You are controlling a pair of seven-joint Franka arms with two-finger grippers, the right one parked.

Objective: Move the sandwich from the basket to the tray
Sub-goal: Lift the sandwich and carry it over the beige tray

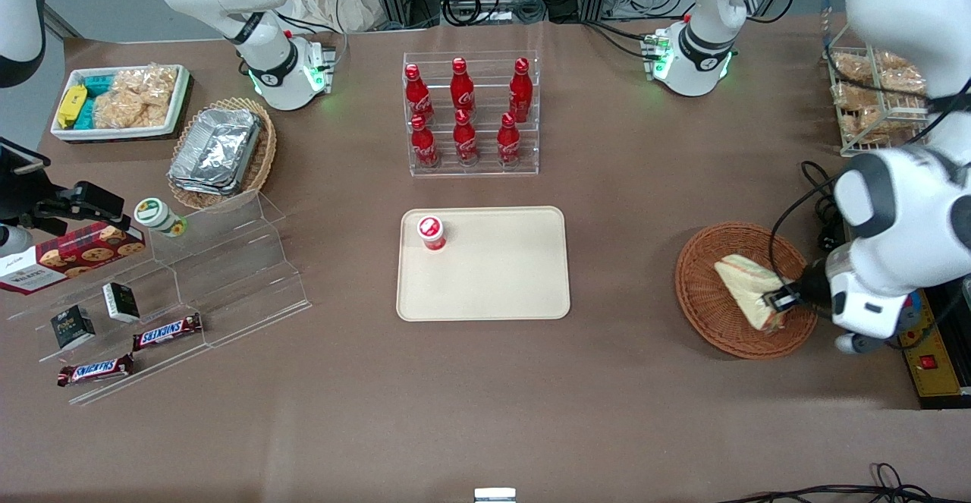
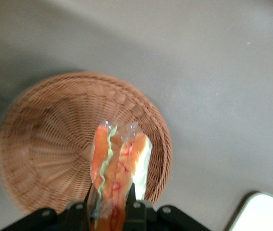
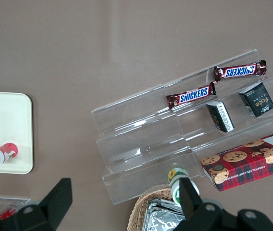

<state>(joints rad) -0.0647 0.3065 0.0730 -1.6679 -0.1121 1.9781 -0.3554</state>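
The sandwich (image 1: 747, 284), a pale wedge in clear wrap, is over the round orange-brown wicker basket (image 1: 702, 260) at the working arm's end of the table. My left gripper (image 1: 781, 300) is shut on the sandwich's end nearest the arm. In the left wrist view the sandwich (image 2: 119, 163) shows its orange and green filling edge, pinched between the black fingers (image 2: 132, 204) of the gripper (image 2: 110, 211), with the basket (image 2: 50, 144) beneath it. The cream tray (image 1: 501, 275) lies flat at the table's middle; its corner (image 2: 266, 214) also shows in the wrist view.
A small red-lidded cup (image 1: 431, 231) stands on the tray. A rack of red bottles (image 1: 470, 112) is farther from the front camera. A wire rack of snacks (image 1: 872, 93) and a black machine with a yellow panel flank the basket. Acrylic shelves (image 1: 212, 275) lie toward the parked arm's end.
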